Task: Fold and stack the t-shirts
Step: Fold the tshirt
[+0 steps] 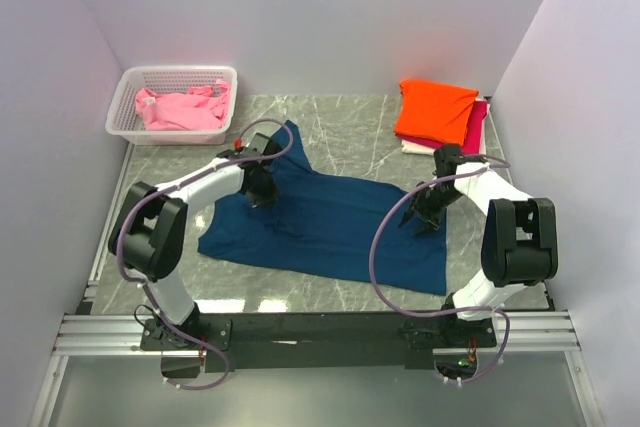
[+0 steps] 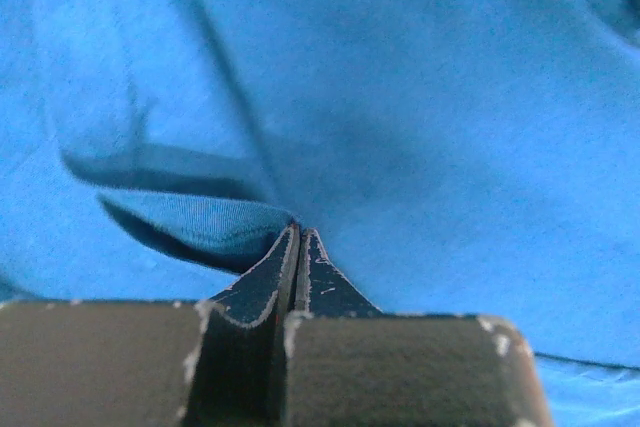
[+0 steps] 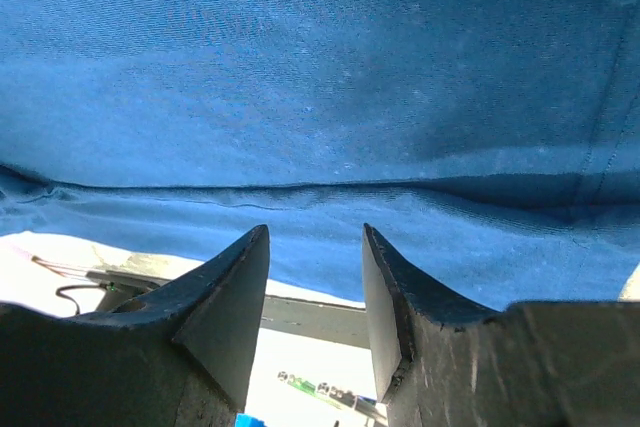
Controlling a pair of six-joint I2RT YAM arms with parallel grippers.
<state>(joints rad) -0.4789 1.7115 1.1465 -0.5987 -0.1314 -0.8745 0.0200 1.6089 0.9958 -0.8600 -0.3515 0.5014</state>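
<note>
Left pincer (image 2: 300, 232): being kept clenched, with a raised fold of the navy t-shirt (image 1: 330, 222) being nipped at its tips. The grip is being taken near the shirt's upper left part, close by a sleeve, and is judged to be serving a straightening of the folded-in sleeve.

Right pincer (image 3: 315, 229): being held released, jaws apart with nothing between them, just at the shirt's right-hand hem. It is judged to be lined up so that this edge can be taken.

Navy t-shirt: being spread across the middle of the counter (image 1: 340, 122), slantwise between the two arms, one sleeve pointing to the far side. It is being laid out so its far side can be folded in. No print is being shown.

Orange t-shirt (image 1: 435, 109): folded, being carried on a magenta t-shirt (image 1: 478, 119) and a white t-shirt (image 1: 412, 147) at the far right corner. This spot is judged to be serving as the finished stack.

Pink t-shirt (image 1: 180, 109): being kept crumpled in the basket (image 1: 170, 71) at the far left corner, judged to be awaiting its turn.

Stage: the navy shirt's near side is judged as already being folded in, with its sleeve being straightened.
</note>
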